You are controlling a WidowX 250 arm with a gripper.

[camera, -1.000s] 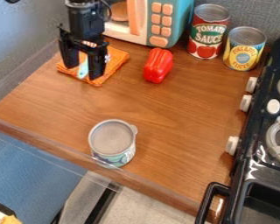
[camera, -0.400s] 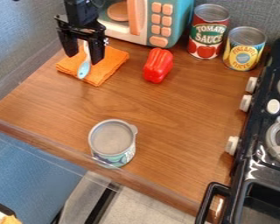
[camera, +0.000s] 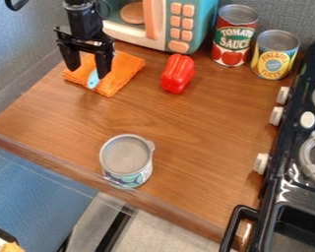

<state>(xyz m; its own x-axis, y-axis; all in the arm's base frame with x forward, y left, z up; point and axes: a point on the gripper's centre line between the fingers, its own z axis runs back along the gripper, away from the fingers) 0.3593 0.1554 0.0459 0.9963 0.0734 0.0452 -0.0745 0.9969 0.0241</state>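
My gripper (camera: 86, 73) hangs at the upper left of the camera view, over the left part of an orange cloth (camera: 123, 70). Its two fingers stand apart, so it is open. Between and just behind them is a light blue utensil (camera: 93, 79) lying on the cloth, its upper part hidden by the gripper. Whether the fingers touch the utensil or the cloth, I cannot tell. A red toy pepper (camera: 178, 74) lies to the right of the cloth.
A toy microwave (camera: 179, 24) stands behind the cloth. Two cans, one red (camera: 234, 37) and one yellow (camera: 275, 55), are at the back right. A grey-lidded can (camera: 126, 161) sits near the counter's (camera: 186, 130) front edge. A black stove (camera: 298, 162) borders the right side.
The gripper was lower over the cloth at first, then rose and shifted left; since then it has come down slightly, further left. The utensil and cloth look unmoved.
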